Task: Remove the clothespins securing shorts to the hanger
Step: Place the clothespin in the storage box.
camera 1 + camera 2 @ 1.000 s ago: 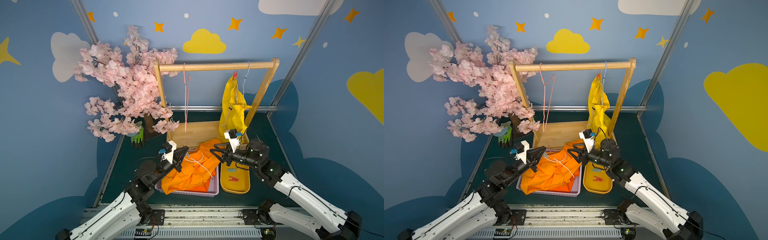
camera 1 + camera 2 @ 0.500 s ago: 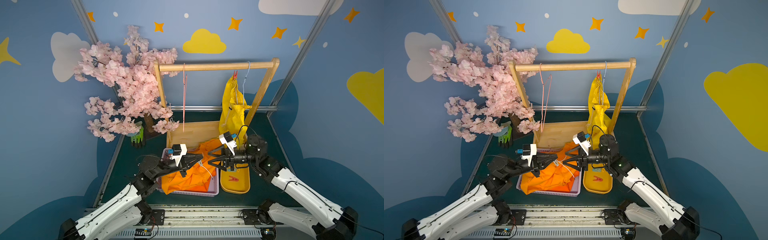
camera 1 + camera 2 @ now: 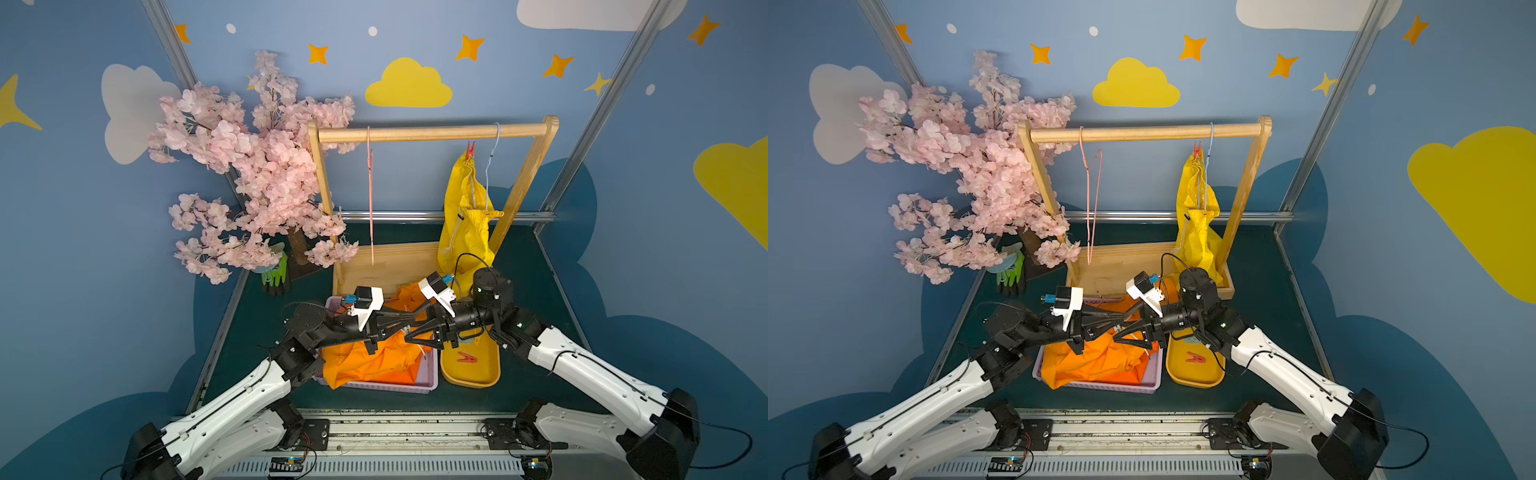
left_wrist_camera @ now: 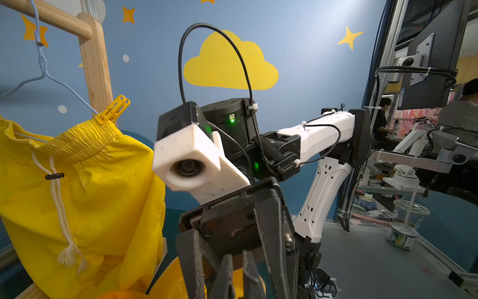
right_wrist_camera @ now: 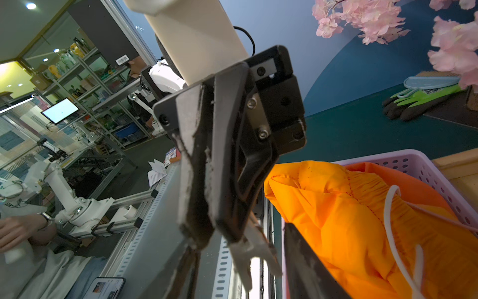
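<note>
Yellow shorts (image 3: pixel 465 232) hang from a blue wire hanger (image 3: pixel 492 153) on the wooden rail. A red clothespin (image 3: pixel 470 149) holds their top and a yellow clothespin (image 4: pixel 113 108) clips the waistband. Orange shorts (image 3: pixel 374 361) lie heaped in the lilac basket (image 3: pixel 415 384). Above the basket, my left gripper (image 3: pixel 409 322) is shut on a grey clothespin (image 5: pixel 251 256). My right gripper (image 3: pixel 411 331) faces it tip to tip, open, with one finger on either side of that pin. In the left wrist view the pin is hidden behind my left gripper (image 4: pixel 236 269).
A yellow tray (image 3: pixel 469 378) right of the basket holds a red clothespin (image 3: pixel 466 357). An empty pink hanger (image 3: pixel 370 199) hangs on the wooden rack (image 3: pixel 436 133). The blossom tree (image 3: pixel 257 166) and green-and-black gloves (image 3: pixel 276 276) stand at the back left.
My left arm has swung right and levelled out over the basket until its tips met the right gripper. The right gripper's jaws widened, then narrowed around the grey pin.
</note>
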`<state>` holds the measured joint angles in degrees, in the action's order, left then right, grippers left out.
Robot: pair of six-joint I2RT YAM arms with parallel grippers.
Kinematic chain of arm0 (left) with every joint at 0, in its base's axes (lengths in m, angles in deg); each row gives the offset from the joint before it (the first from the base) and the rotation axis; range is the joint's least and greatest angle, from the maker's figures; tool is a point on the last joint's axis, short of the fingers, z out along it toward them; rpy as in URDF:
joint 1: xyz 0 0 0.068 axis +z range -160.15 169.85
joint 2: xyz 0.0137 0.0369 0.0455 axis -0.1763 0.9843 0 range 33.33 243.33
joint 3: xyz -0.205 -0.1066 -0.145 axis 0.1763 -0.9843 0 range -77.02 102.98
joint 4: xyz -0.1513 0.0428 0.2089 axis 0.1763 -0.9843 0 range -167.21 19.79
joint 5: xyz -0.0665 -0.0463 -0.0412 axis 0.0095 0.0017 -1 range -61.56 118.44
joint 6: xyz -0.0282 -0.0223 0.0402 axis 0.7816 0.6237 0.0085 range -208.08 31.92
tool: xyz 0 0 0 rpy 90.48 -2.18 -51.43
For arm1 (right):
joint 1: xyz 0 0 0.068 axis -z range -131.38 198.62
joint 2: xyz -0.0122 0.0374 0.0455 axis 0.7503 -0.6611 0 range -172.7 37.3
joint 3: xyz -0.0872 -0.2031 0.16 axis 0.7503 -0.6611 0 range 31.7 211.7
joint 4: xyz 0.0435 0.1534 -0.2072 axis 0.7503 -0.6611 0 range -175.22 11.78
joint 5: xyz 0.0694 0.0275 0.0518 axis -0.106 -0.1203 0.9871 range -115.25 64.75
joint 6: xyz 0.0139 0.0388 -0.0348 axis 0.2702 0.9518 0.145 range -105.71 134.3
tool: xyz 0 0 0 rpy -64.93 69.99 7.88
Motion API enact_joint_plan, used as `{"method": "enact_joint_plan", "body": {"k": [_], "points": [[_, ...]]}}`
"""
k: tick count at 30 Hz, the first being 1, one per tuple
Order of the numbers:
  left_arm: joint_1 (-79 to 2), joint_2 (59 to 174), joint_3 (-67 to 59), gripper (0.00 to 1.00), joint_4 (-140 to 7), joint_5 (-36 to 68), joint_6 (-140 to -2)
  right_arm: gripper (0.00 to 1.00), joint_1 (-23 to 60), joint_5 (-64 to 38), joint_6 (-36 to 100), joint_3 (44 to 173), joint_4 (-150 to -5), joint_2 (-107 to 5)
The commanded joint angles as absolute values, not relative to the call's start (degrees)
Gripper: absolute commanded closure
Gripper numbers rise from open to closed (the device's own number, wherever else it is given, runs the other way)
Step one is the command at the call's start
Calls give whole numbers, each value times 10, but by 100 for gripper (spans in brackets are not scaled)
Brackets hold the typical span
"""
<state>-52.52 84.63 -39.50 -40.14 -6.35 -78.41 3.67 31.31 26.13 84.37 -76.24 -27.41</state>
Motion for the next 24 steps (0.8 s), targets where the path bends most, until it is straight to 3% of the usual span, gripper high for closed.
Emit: {"method": "enact_joint_plan", "body": {"k": [1,5,8,11,13,16,24], "points": [[-524,845,-380,91,-391,-74,-781,54,34,316,260,865,-749,-278],[-524,845,-379,87,-403,-72,-782,66,34,315,266,866,-739,-279],[-524,843,-378,76,-413,-66,-784,77,34,312,266,867,-739,-276],[-524,841,-379,43,-418,-59,-784,88,34,305,266,864,-740,-273],[-524,838,-380,19,-417,-51,-785,88,34,292,265,861,-745,-272],[-524,826,-386,1,-414,-21,-787,89,35,258,264,858,-766,-272],[-525,720,-449,0,-398,165,-812,92,36,45,263,817,-869,-232]]}}
